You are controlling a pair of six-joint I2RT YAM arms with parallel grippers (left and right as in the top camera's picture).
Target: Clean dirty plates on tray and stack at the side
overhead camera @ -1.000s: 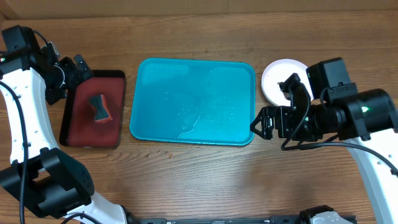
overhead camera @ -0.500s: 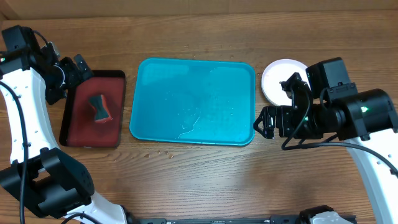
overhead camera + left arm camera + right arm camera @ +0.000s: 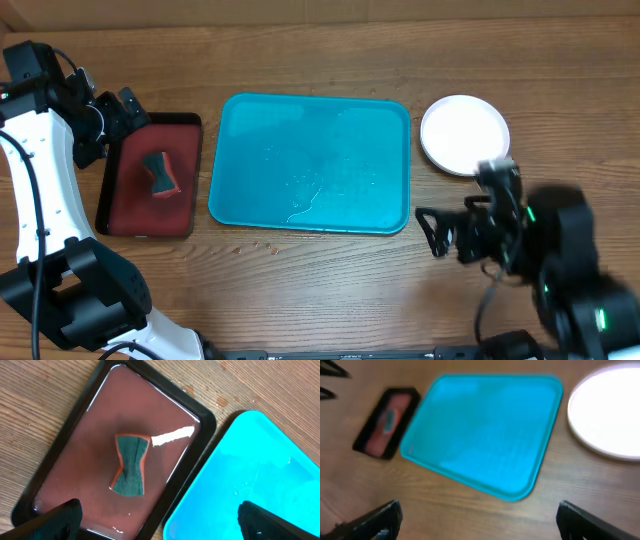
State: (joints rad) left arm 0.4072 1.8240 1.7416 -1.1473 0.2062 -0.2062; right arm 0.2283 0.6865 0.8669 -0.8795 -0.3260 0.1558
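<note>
Wooden table (image 3: 320, 290) holds the tray (image 3: 310, 165) and a white plate (image 3: 464, 133) by its right edge; left gripper (image 3: 128, 108) and right gripper (image 3: 426, 232) are wide open and empty, and the right could knock that plate.

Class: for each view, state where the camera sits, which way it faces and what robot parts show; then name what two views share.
Overhead: above table, facing down; teal tray, white plate, left gripper, right gripper.
Left wrist: down onto sponge in dark red tray; own fingertips.
Right wrist: blurred, facing teal tray, white plate; own fingertips.
Shared: teal tray, all three.
</note>
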